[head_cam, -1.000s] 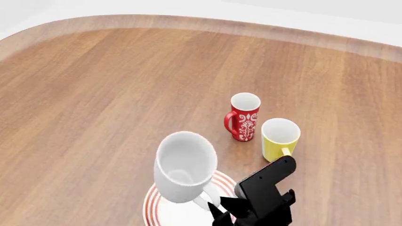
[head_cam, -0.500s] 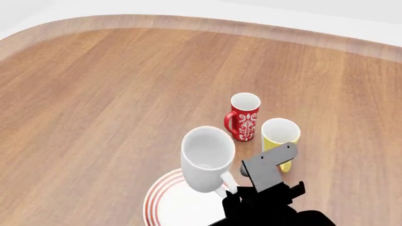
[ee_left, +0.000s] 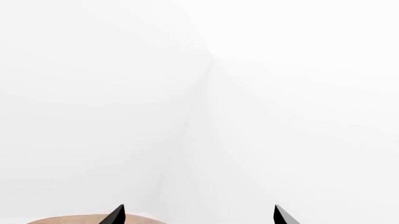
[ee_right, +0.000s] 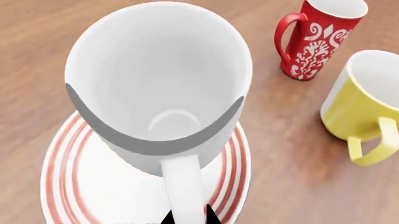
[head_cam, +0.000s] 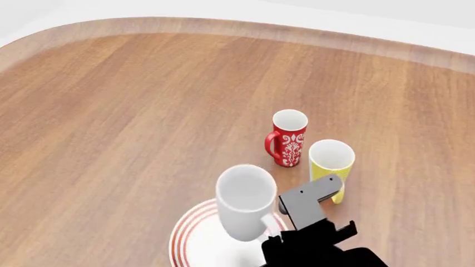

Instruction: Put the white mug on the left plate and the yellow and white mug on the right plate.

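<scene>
Right gripper: fingers pinching the handle of the white mug, held over the left plate. The yellow and white mug stands on the tabletop beside the red mug. Left gripper: fingers spread, holding nothing.

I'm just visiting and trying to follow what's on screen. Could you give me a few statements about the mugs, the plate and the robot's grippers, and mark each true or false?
1. The right gripper holds the white mug by its handle. True.
2. The white mug is lying on its side on the table. False: it is upright, over the red-ringed plate.
3. The red mug stands next to the yellow and white mug. True.
4. The yellow and white mug sits on a plate. False: it stands on bare wood.
5. The left gripper holds a mug. False: its fingers are apart with nothing between them.
</scene>
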Tool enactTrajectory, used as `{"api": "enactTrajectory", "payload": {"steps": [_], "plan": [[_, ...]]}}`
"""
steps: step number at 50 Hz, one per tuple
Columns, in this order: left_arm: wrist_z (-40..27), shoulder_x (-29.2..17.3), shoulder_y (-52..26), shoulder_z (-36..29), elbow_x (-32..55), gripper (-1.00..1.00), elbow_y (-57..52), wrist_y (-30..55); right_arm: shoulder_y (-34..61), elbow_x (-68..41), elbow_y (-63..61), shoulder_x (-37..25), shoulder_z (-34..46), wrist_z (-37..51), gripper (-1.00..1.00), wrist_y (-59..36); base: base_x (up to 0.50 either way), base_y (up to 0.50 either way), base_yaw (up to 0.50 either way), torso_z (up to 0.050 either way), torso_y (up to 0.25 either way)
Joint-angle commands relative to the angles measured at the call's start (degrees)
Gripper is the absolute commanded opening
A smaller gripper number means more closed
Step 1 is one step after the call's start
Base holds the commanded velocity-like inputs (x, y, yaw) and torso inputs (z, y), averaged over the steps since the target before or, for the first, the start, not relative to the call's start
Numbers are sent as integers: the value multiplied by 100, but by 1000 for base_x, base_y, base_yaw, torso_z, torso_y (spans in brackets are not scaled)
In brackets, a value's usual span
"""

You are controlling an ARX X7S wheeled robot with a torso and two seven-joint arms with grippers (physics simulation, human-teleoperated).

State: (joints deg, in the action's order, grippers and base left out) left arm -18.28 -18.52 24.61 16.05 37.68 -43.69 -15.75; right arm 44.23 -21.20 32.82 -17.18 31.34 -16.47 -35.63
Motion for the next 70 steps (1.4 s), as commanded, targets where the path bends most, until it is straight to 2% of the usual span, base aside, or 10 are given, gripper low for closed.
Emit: {"api": "enactTrajectory", "payload": {"steps": [1,26,27,33,39,43,49,53,60,70], "plan": [[-18,-19,20,27,49,100,-3,-35,101,65,356,177,122,-173,-100,206,0,0,0,0,0],[-37,-43,80,10,65,100,-27,-100,315,213,1116,424,226,-129,-100,527,0,0,0,0,0],[-35,-49,77,4,64,100,-25,-97,314,204,1128,426,193,-78,100,532,0,0,0,0,0],[-26,-54,92,22,100,100,2,-136,-121,-72,-68,23,-12,125,100,67,0,0,0,0,0],[-35,-56,53,-57,59,100,2,-104,-1242,-757,-2315,-919,-550,431,100,-656,0,0,0,0,0],[-61,-73,15,-93,44,100,-15,-68,-2200,-1350,-3745,-1621,-1169,627,100,-831,0,0,0,0,0],[-105,-118,-122,-201,-3,100,-18,43,-3129,-1995,-5081,-2168,-2249,1041,100,-676,0,0,0,0,0],[-133,-155,-221,-253,-23,100,-8,113,-3365,-2337,-5588,-2095,-3140,1329,100,-171,0,0,0,0,0],[-146,-218,-314,-270,19,100,2,156,-2773,-2219,-5148,-1483,-3549,1856,100,341,0,0,0,0,0],[-152,-238,-376,-380,-30,100,-21,213,-1731,-1705,-4096,-917,-2900,2330,100,104,0,0,0,0,0]]}}
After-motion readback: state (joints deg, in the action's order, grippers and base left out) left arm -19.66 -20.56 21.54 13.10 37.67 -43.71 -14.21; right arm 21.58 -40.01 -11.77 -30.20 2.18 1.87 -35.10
